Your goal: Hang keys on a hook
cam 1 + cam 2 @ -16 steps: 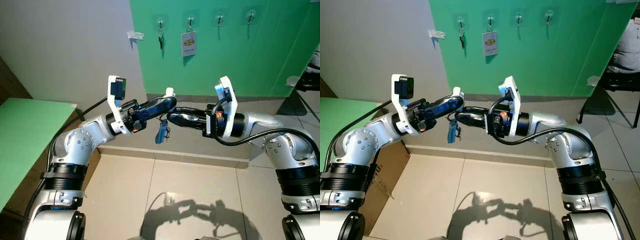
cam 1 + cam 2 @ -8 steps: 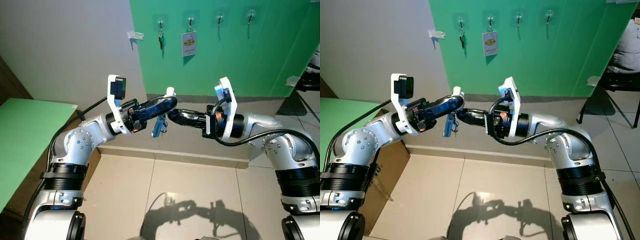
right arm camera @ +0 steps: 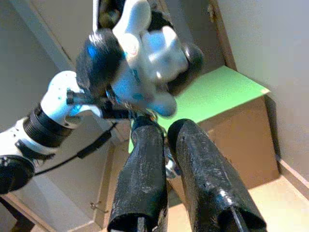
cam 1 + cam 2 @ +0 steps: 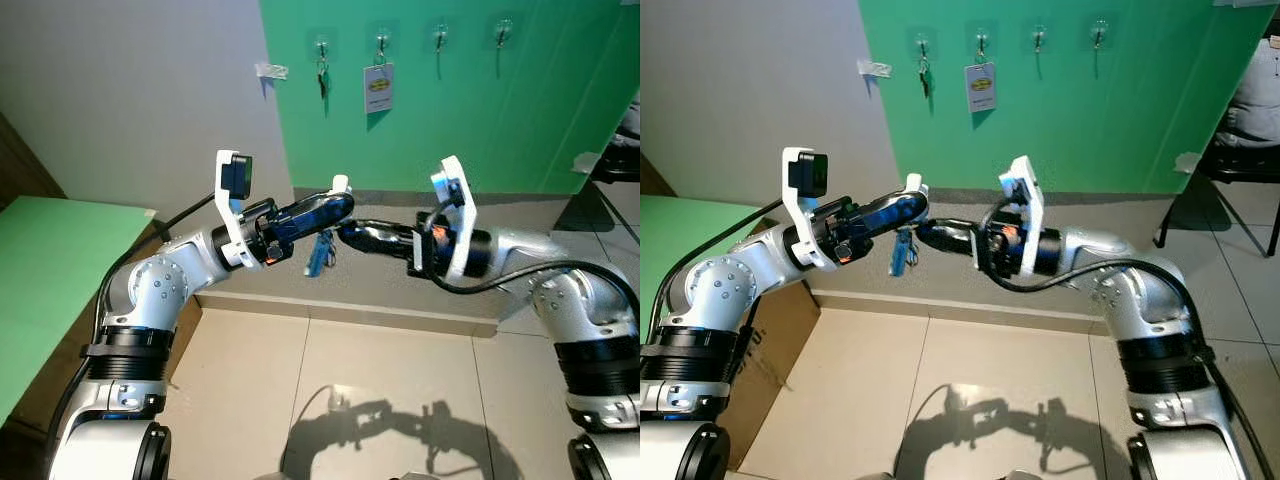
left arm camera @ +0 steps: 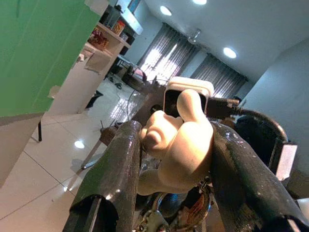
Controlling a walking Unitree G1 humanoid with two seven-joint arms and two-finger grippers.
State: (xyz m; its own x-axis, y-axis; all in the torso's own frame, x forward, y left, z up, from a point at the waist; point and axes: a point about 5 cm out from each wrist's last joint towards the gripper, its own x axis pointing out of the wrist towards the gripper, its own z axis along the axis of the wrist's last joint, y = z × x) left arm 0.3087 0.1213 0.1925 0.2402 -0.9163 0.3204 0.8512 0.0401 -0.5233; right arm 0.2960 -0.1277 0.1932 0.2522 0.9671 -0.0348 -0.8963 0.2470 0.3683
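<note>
Setting: the robot faces a wall, grey on its left and green on its right, with a beige tiled floor below.
Left gripper: raised at chest height in front of the robot, its two black fingers pressed against a cream-white figurine keychain held between them.
Keys: a bunch with a blue fob hangs below the left gripper's tips, in mid air between the two arms and well short of the wall.
Right gripper: reaches in from the robot's right, tips just beside the hanging keys; in the right wrist view its fingers are nearly together, with something metallic in the narrow gap, but I cannot tell whether they grip it.
Hooks: a row of four on the green wall, above and beyond the grippers.
Already hanging: a dark key bunch on the leftmost hook and a white tag with a yellow logo on the next.
Green panel: at the robot's left.
</note>
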